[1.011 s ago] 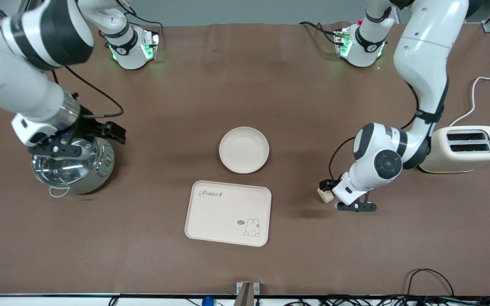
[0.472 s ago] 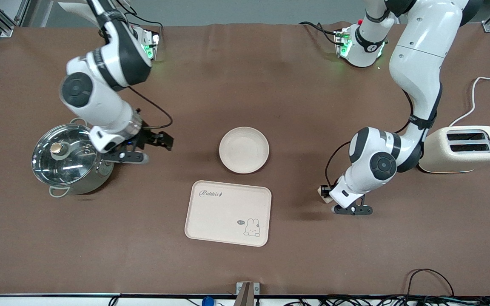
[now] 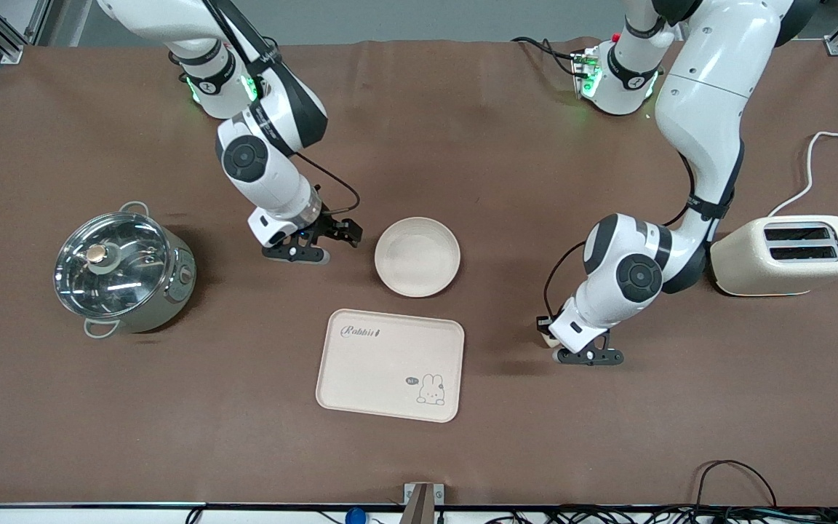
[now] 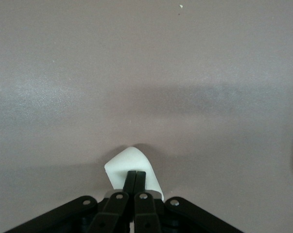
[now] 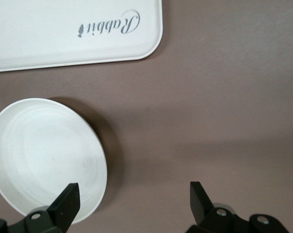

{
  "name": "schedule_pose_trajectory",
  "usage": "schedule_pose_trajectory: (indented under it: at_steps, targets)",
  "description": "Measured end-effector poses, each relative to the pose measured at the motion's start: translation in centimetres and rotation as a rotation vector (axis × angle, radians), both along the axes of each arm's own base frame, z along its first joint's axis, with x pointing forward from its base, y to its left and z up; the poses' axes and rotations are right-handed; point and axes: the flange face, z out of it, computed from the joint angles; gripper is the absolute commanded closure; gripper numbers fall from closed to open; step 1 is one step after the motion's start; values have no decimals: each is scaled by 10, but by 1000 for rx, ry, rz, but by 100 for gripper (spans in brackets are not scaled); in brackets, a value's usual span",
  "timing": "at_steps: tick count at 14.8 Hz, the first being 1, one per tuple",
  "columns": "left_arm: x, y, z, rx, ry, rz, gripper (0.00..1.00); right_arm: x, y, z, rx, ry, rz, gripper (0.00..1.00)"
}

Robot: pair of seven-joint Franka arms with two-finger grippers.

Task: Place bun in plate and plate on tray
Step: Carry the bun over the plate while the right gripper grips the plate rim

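Observation:
The bun (image 3: 547,338) is a small cream lump on the brown table, toward the left arm's end and beside the tray. My left gripper (image 3: 556,343) is down on it. In the left wrist view its fingers (image 4: 135,175) are pressed together and pinch the bun (image 4: 123,163), which shows on both sides of the tips. The round cream plate (image 3: 417,256) lies empty at mid-table. The "Rabbit" tray (image 3: 390,364), also empty, is nearer the camera. My right gripper (image 3: 324,245) hangs open, low beside the plate toward the right arm's end. The right wrist view shows its gripper (image 5: 134,204), the plate (image 5: 44,160) and the tray (image 5: 63,34).
A steel pot with a glass lid (image 3: 124,273) stands toward the right arm's end. A cream toaster (image 3: 790,255) with a white cable (image 3: 812,164) sits at the left arm's end, close to that arm's elbow.
My right arm swung from over the pot to beside the plate, still open. My left gripper closed on the bun and shifted slightly toward the tray.

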Motion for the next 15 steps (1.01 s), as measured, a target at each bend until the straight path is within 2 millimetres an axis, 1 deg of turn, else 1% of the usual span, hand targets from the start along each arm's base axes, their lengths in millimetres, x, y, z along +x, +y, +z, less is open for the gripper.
schedule_pose_trajectory:
  at_steps: [3,8,12,13,15]
  targets:
    - [0,0,1,-1,-2,0,100,-2,11,-32,31,-2,-40,0]
    - [1,-7,6,-7,-9,15,100,-14,35,-63,65,-6,-58,0]
    - [-3,-31,16,-11,2,47,100,-23,54,-72,72,2,-38,1]
    - [-4,-40,23,-7,15,58,100,-25,56,-71,71,2,-32,3]
    - [-6,-58,43,-3,35,97,100,-27,59,-71,70,-1,-24,4]
